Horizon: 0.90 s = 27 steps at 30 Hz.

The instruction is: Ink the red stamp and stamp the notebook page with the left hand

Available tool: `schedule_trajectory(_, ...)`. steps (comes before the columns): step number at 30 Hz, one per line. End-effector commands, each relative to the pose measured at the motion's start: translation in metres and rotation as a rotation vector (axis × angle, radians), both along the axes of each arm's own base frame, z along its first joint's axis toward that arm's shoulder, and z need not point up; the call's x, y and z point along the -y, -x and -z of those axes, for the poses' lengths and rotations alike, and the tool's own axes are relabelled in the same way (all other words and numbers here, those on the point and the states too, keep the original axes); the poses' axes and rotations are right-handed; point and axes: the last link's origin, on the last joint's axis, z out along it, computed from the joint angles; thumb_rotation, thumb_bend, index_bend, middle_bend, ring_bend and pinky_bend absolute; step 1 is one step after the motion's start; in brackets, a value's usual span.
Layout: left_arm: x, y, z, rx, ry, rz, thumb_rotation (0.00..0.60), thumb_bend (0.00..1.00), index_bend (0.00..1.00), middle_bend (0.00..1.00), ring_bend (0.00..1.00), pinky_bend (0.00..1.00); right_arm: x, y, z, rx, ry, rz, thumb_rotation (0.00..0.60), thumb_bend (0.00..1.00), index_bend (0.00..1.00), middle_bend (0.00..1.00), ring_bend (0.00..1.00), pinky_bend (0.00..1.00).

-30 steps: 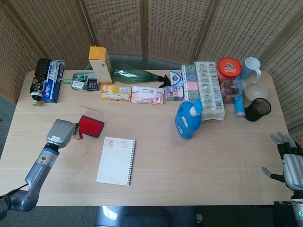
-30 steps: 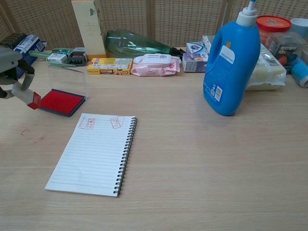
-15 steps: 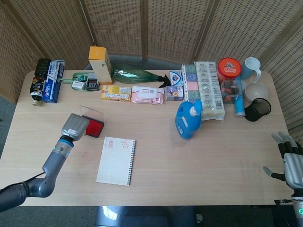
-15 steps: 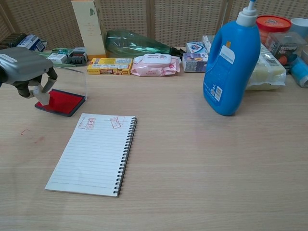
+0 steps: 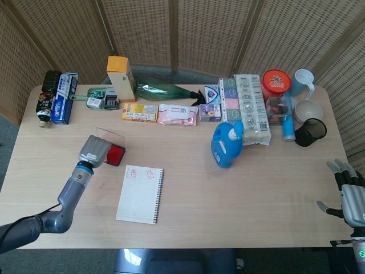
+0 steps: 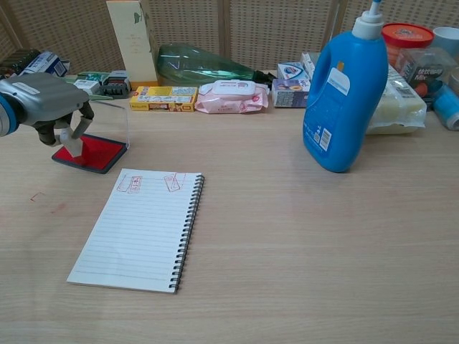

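- Stamp (image 6: pixel 74 139) — a small red-faced block on a pale handle — sits pinched in the fingers of the left hand (image 6: pixel 44 102), its face down on the red ink pad (image 6: pixel 97 153), as far as the chest view shows; the contact itself is partly hidden by the fingers.
- Ink pad lies at about ten o'clock from the notebook (image 6: pixel 138 228), just beside its top corner, with a clear lid (image 6: pixel 107 120) standing up along the pad's far edge.
- Inking looks to be the step in hand: the stamp is on the pad, not yet over the page.
- Notebook lies open and flat on the surface (image 6: pixel 301 244), spiral along its right edge; two faint red marks already show in the top rows, and the lines below them are blank.
- Next move, as I judge it, calls for a straight lift off the pad, a short carry toward four o'clock, and a level press on a blank stretch of page — keeping clear of the upright lid and of the old marks.
- Right hand (image 5: pixel 351 197) rests at the surface's four o'clock corner in the head view, fingers spread, holding nothing, well apart from the work.
- Blue detergent bottle (image 6: pixel 346 93) stands at two o'clock from the notebook, out of the path.
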Motion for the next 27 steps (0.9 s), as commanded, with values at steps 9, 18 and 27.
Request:
schedule_trajectory(9, -0.007, -0.002, 0.005, 0.012, -0.006, -0.011, 0.6, 0.37, 0.64, 1.0, 1.0, 1.0, 0.0, 0.001, -0.001, 0.004, 0.002, 0.003, 0.6, 0.0, 0.07, 0.03, 0.02, 0.09)
schedule_trajectory(18, -0.008, 0.002, 0.009, 0.014, -0.007, -0.034, 0.6, 0.37, 0.64, 1.0, 1.0, 1.0, 0.0, 0.0, 0.001, 0.003, -0.002, 0.002, 0.6, 0.0, 0.07, 0.03, 0.02, 0.09)
schedule_trajectory(27, -0.008, 0.008, 0.011, 0.009, -0.01, -0.053, 0.6, 0.37, 0.64, 1.0, 1.0, 1.0, 0.0, 0.001, 0.0, 0.004, -0.002, 0.004, 0.6, 0.0, 0.07, 0.03, 0.02, 0.09)
